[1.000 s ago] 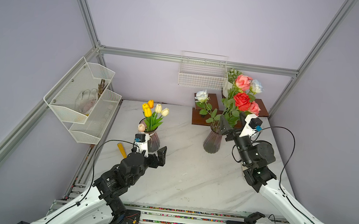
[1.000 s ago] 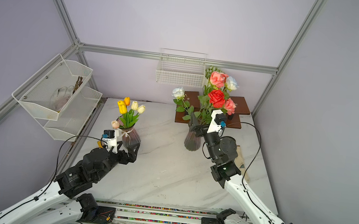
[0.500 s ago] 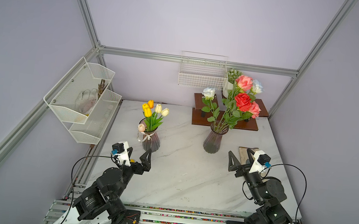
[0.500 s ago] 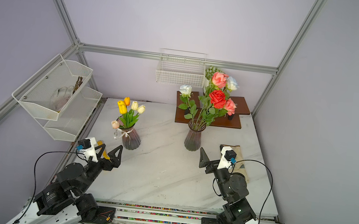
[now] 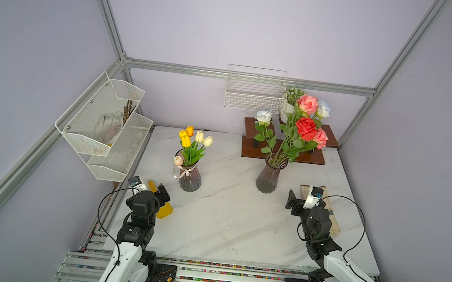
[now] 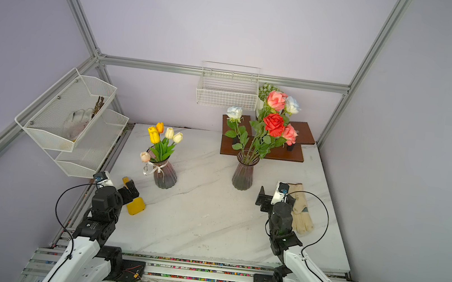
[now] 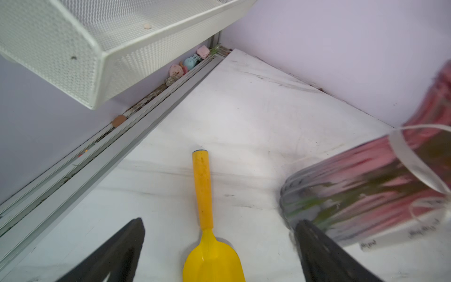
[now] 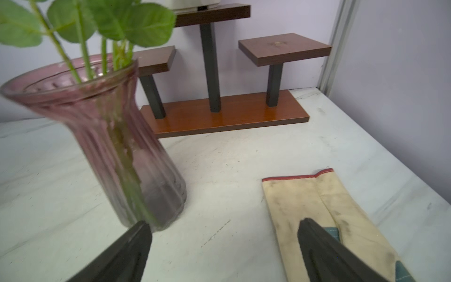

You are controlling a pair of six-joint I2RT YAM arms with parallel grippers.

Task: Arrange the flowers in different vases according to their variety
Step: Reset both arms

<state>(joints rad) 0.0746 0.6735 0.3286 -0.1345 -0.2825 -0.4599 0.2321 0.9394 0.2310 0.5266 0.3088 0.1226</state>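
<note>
tulips (image 5: 185,140) and roses (image 5: 305,127) stand in separate vases (image 5: 190,179).

The left gripper (image 7: 219,221) stands with its two black fingers (image 7: 122,251) spread wide and nothing held between them. Under the gap a yellow scoop (image 7: 204,185) lies flat on the white marbled tabletop (image 7: 244,117), its blade nearest the gripper and its handle pointing straight away. Just past the tip of one finger is a ribbed purple-pink vase (image 7: 353,193), blurred, with a white ribbon (image 7: 410,168) around it and green stems inside; whether that finger touches it cannot be told. Ahead on the other finger's side, a metal rail (image 7: 122,146) borders the table, with a white mesh basket (image 7: 61,44) above it.
</note>
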